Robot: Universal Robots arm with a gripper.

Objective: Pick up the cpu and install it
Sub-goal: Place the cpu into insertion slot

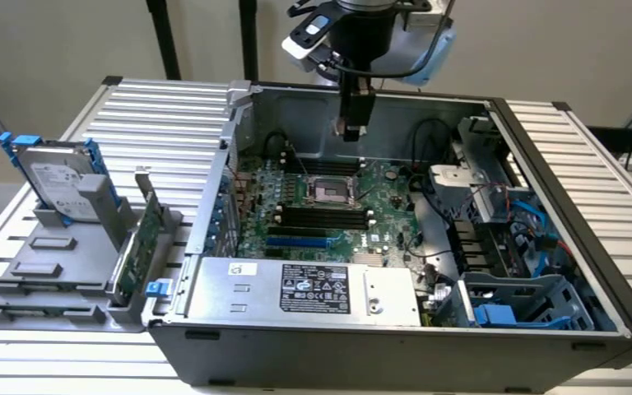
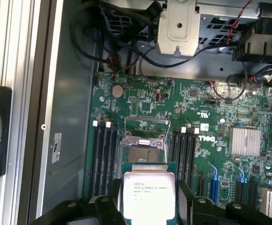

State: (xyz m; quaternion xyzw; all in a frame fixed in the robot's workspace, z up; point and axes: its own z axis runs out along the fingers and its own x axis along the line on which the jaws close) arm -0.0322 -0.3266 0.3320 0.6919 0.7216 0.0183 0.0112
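The exterior view looks down at a slant from high beside the open computer case (image 1: 404, 354), far enough back to take in the whole case, the slatted table (image 1: 151, 107) and the arm (image 1: 365, 49) above. The wrist view looks almost straight down from close over the green board (image 2: 197, 112) (the gripper (image 2: 148, 208) and cpu (image 2: 148, 194) sit in its foreground). Both share the board and its socket (image 2: 143, 152).

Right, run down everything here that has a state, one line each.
cpu, held level, printed face up, not yet seated.
gripper, shut on the cpu.
cpu socket, open, no chip in it.
computer case, lying on its side, side panel off.
hard drive, standing upright in a grey holder outside the case.
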